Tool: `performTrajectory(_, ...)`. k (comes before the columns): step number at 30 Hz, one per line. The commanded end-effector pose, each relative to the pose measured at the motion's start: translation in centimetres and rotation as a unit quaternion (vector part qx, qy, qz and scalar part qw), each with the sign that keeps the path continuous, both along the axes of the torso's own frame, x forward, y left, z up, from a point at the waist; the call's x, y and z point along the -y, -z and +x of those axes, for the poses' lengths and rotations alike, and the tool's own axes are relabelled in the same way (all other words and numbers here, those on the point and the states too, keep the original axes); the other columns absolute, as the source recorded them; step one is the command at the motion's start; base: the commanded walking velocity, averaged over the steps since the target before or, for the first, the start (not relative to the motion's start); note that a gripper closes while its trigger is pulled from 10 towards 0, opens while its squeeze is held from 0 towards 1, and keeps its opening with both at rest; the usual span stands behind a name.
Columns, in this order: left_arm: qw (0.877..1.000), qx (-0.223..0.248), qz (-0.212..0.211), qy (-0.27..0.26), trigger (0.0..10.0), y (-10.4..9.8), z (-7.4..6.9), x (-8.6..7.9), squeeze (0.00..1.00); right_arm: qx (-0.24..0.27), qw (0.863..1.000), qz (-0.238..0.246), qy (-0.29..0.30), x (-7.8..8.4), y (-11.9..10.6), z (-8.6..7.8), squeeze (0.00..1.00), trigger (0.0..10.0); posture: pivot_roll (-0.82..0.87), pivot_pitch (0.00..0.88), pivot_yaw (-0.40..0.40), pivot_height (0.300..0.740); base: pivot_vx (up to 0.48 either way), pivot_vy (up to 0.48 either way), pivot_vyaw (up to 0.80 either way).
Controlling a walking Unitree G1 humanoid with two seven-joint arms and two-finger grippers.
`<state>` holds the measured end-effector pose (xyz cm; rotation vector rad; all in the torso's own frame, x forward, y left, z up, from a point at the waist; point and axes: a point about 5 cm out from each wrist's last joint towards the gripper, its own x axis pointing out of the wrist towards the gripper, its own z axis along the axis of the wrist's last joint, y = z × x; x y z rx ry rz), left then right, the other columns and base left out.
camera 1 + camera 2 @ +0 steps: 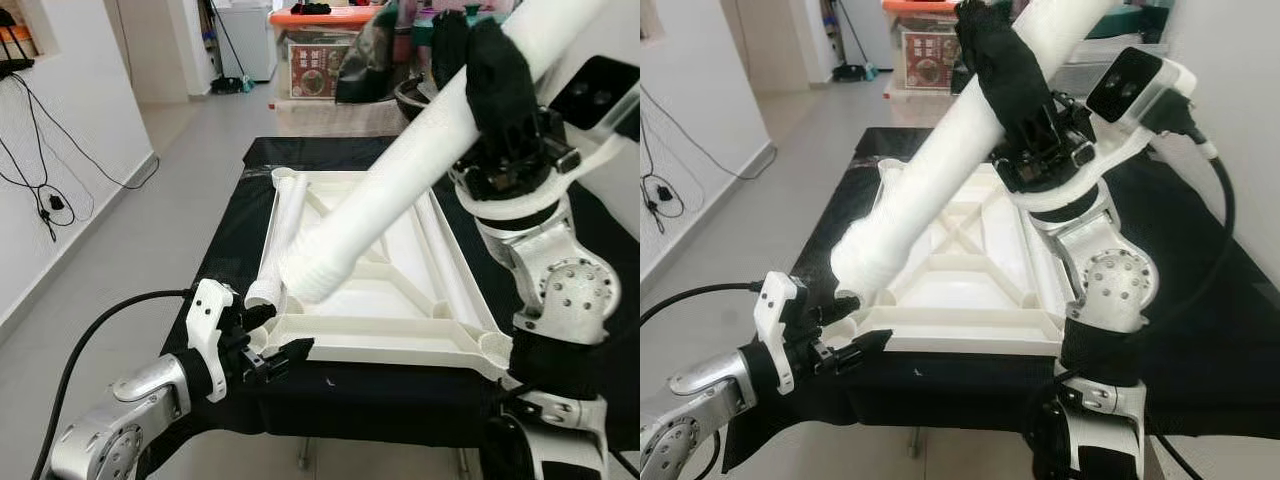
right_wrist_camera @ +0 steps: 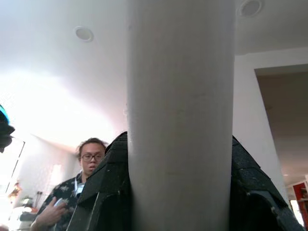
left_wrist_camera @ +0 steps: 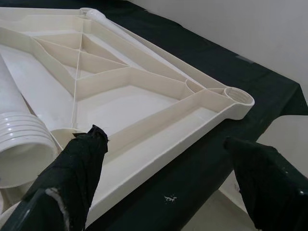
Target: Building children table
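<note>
Two tools engaged: the right tool (image 1: pixel 1025 95) clenches a white table leg (image 1: pixel 400 185), threaded end slanting down near the upturned tabletop's (image 1: pixel 400 340) near-left corner socket; the left tool (image 3: pixel 163 178), spread wide, straddles that edge. Risk: cross-threading or the tabletop sliding on the black-draped bench (image 1: pixel 220 250). Grey floor, white walls, storage boxes beyond.
</note>
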<state>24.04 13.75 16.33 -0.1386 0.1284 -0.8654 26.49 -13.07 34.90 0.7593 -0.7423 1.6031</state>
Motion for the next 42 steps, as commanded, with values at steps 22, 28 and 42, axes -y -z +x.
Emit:
performTrajectory(22, 0.994, -0.001, 0.027, 0.102, 10.0, -1.0, -1.5, 0.0, 0.00, 0.011, 0.998, -0.056, -0.003, -1.7, 1.1, -0.4, 0.00, 0.0, 0.07, 0.000, 0.017, 0.740, 0.000, 0.000, 0.00)
performTrajectory(28, 0.991, 0.014, 0.041, 0.123, 10.0, -2.0, -1.5, -0.3, 0.00, 0.010, 0.997, -0.072, 0.004, -1.9, 1.5, -0.3, 0.00, 0.0, 0.07, 0.000, 0.019, 0.740, 0.000, 0.000, 0.00)
performTrajectory(42, 0.981, 0.058, 0.054, 0.179, 10.0, -5.0, -1.9, -0.1, 0.00, -0.014, 0.986, -0.162, 0.040, -3.4, 4.8, 1.1, 0.00, 0.0, 0.07, 0.000, 0.022, 0.740, 0.000, 0.000, 0.00)
